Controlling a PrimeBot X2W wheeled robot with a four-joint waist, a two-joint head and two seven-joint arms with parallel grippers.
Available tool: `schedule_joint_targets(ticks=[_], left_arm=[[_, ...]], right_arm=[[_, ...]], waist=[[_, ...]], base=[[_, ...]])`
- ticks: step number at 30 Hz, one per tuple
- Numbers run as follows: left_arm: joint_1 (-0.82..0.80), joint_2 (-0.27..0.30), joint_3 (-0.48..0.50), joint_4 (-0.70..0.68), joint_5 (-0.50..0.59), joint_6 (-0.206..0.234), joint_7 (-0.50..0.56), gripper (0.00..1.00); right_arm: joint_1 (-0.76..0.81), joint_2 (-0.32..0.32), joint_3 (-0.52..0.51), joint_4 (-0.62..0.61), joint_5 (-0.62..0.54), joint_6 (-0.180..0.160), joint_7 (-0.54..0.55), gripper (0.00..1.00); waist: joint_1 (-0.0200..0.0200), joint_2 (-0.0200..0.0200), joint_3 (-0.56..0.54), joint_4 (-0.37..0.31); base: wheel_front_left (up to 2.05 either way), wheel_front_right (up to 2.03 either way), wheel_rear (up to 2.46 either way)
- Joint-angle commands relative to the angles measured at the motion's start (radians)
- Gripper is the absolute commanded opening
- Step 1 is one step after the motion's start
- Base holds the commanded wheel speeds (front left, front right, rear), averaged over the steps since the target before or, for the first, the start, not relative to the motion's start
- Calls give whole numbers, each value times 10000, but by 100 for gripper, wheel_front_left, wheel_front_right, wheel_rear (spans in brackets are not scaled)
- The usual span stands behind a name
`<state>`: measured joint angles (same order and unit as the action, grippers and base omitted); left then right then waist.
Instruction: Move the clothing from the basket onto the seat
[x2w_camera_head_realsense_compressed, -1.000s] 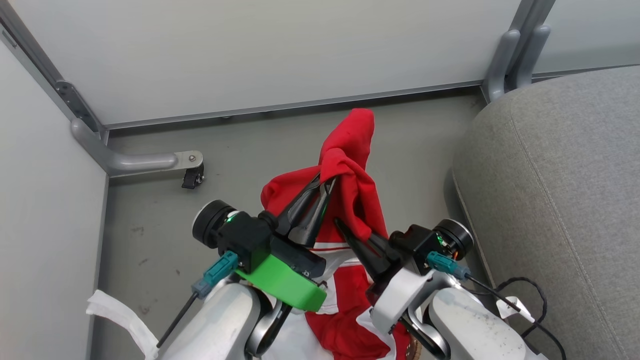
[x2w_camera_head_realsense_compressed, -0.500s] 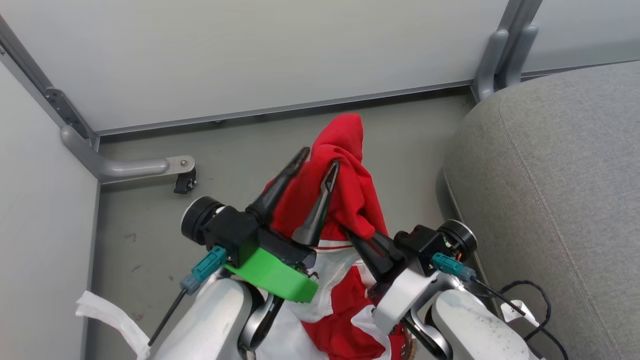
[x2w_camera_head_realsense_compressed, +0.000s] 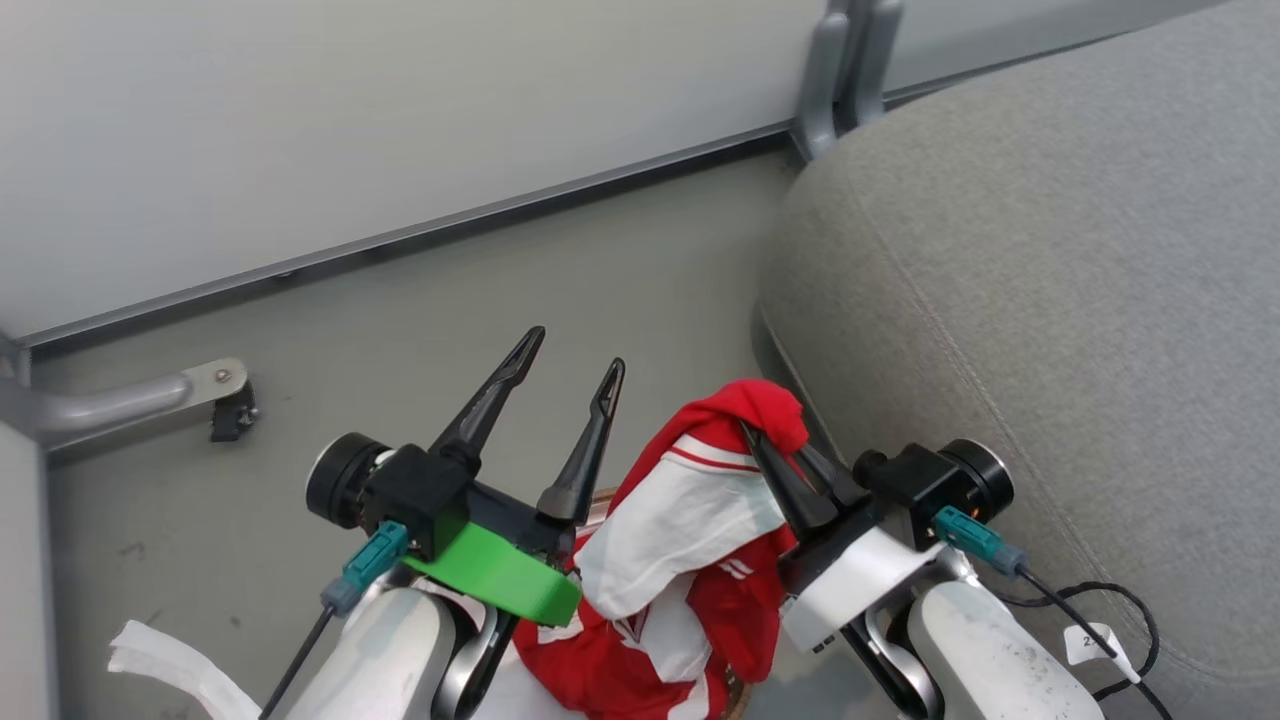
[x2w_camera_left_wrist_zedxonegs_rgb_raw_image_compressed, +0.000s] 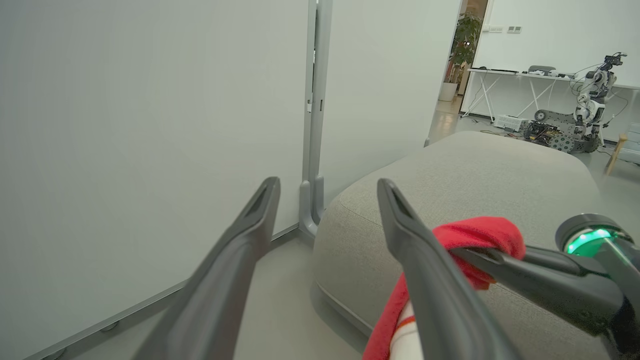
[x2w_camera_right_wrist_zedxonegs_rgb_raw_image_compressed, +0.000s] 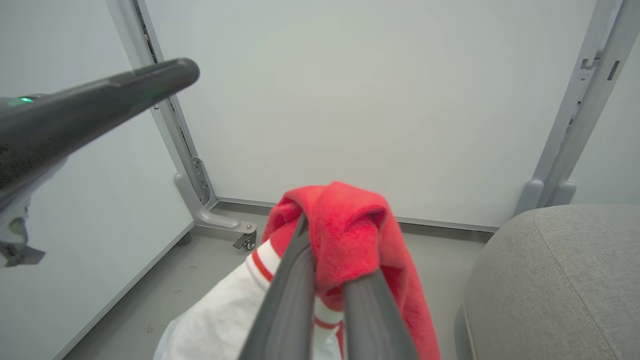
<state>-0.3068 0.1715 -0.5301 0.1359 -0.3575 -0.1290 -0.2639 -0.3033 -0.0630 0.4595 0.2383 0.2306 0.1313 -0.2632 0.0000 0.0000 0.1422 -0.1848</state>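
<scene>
My right gripper (x2w_camera_head_realsense_compressed: 770, 445) is shut on a red fold of the clothing (x2w_camera_head_realsense_compressed: 690, 520), a red jersey with white panels and striped trim that hangs down between my two arms. In the right wrist view the red cloth (x2w_camera_right_wrist_zedxonegs_rgb_raw_image_compressed: 345, 220) bunches over the closed fingers (x2w_camera_right_wrist_zedxonegs_rgb_raw_image_compressed: 300, 270). My left gripper (x2w_camera_head_realsense_compressed: 575, 352) stands open to the left of the garment, empty and clear of the cloth; its fingers (x2w_camera_left_wrist_zedxonegs_rgb_raw_image_compressed: 250, 225) are spread wide. The grey seat (x2w_camera_head_realsense_compressed: 1050, 250) lies just to the right of the right gripper. A sliver of the basket's brown rim (x2w_camera_head_realsense_compressed: 738, 692) peeks out under the clothing; the rest is hidden.
Pale partition panels (x2w_camera_head_realsense_compressed: 350, 120) close off the back and left, with a grey post (x2w_camera_head_realsense_compressed: 850, 60) at the seat's corner and a metal foot with a caster (x2w_camera_head_realsense_compressed: 215, 400) on the floor. My right arm's black cable (x2w_camera_head_realsense_compressed: 1130, 600) loops in front of the seat. A white strip (x2w_camera_head_realsense_compressed: 150, 650) hangs at lower left.
My left gripper opened and let go of the red cloth, which dropped and now hangs from the right gripper alone. The head camera has swung right, bringing more of the seat into view.
</scene>
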Motion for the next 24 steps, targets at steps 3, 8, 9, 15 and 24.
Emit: schedule_joint_targets(ticks=[3,8,9,15,24], left_arm=[[248,99,231,-84,149,-33,-8,100],[414,209,208,-76,200,-33,-9,100],[418,237,149,-57,210,-33,-9,100],[76,578,-19,-190,292,-33,-9,100],[-528,1463,-386,-408,261,-33,-9,100]], right_arm=[[93,3,-298,-344,-150,-10,-25,0],[-338,-101,-831,-832,-118,-10,-24,0],[-483,-212,-936,-919,-169,-10,-25,0],[-2165,-1233,-1342,-1194,-593,-10,-25,0],[-5584,-3000,-2569,-726,-1356,-12,-24,0]], waist=[[0,0,565,-1797],[0,0,895,-2719],[0,0,969,-2822],[0,0,1828,-3221],[0,0,3515,-2737]], base=[[0,0,0],[0,0,0],[0,0,0],[0,0,0],[0,0,0]])
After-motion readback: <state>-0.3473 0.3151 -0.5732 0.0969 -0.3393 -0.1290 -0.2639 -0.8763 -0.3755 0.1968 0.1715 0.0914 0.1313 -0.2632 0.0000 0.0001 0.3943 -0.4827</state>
